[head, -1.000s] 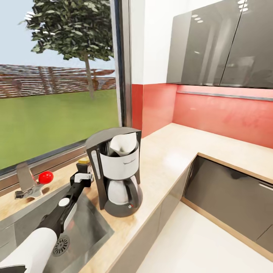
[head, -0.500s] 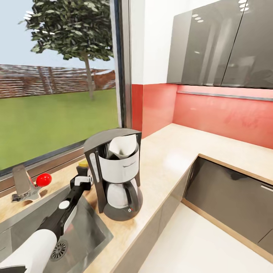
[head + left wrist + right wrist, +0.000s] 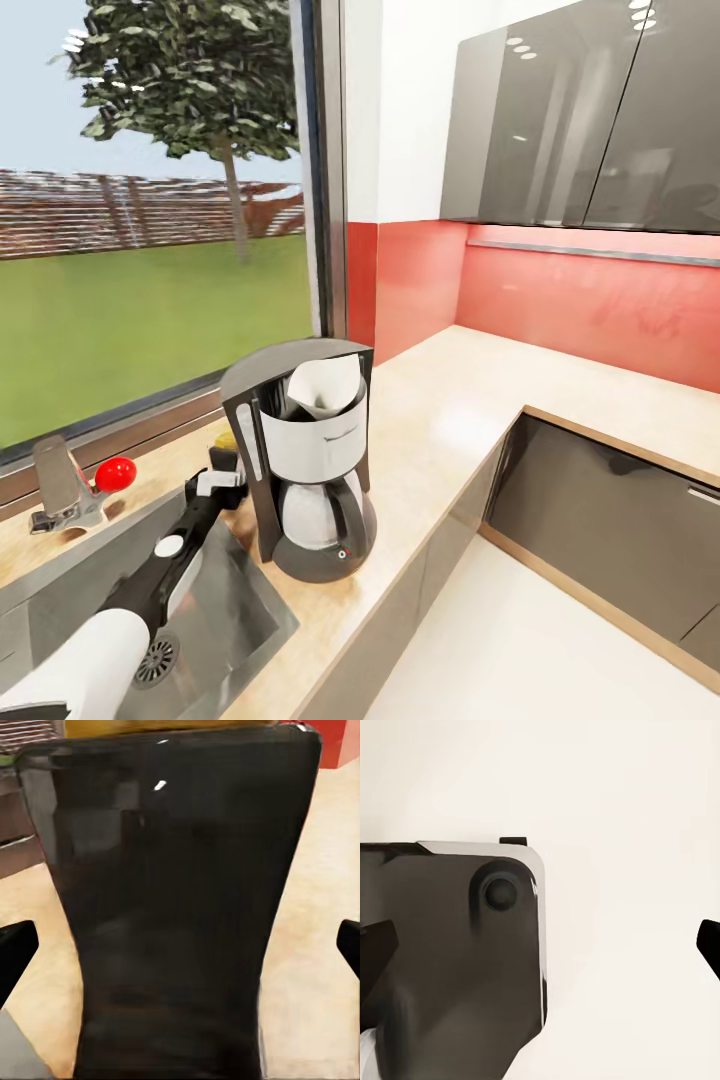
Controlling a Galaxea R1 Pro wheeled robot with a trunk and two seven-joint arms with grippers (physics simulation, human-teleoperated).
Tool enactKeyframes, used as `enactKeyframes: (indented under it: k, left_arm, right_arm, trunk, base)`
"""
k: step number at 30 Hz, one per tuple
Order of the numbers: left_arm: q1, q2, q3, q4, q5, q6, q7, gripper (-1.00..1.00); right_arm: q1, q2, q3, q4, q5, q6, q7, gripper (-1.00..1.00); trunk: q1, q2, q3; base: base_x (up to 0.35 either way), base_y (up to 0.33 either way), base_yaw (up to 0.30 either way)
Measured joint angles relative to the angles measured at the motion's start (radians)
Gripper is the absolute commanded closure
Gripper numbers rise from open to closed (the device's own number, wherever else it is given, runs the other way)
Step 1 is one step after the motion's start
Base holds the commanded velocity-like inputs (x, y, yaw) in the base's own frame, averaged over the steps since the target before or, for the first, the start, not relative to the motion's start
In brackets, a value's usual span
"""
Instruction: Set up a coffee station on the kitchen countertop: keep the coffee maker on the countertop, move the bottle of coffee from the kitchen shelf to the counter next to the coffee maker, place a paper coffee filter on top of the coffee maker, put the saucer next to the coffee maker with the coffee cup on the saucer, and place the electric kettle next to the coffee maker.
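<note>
Coffee maker (image 3: 308,460) standing upright at lower centre of the head view, on the beige kitchen surface (image 3: 450,400), just right of the steel sink (image 3: 215,610). A white paper coffee filter (image 3: 325,385) sits in its open top, and the glass carafe rests in its base above a small red switch. The left gripper (image 3: 218,482), at the end of the arm reaching up from the lower left, lies close against the machine's left side; a small yellow-topped object (image 3: 222,443) shows just behind it. In the left wrist view a dark, waisted body (image 3: 172,907) occupies the centre, with the gripper's two dark fingertips (image 3: 16,949) spread wide at either edge, not touching it. In the right wrist view the right gripper's fingertips (image 3: 376,945) are likewise spread apart, over a pale floor and a dark rounded panel (image 3: 457,960).
</note>
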Motion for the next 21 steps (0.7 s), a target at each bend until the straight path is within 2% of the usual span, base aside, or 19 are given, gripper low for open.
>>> enactKeyframes:
  k: [21]
  left_arm:
    - [0.002, 0.001, 0.001, 0.003, 0.004, -0.002, 0.000, -1.00]
  right_arm:
    - [0.000, 0.000, 0.000, 0.000, 0.000, 0.000, 0.000, -1.00]
  trunk:
    - [0.000, 0.000, 0.000]
  base:
    - [0.000, 0.000, 0.000]
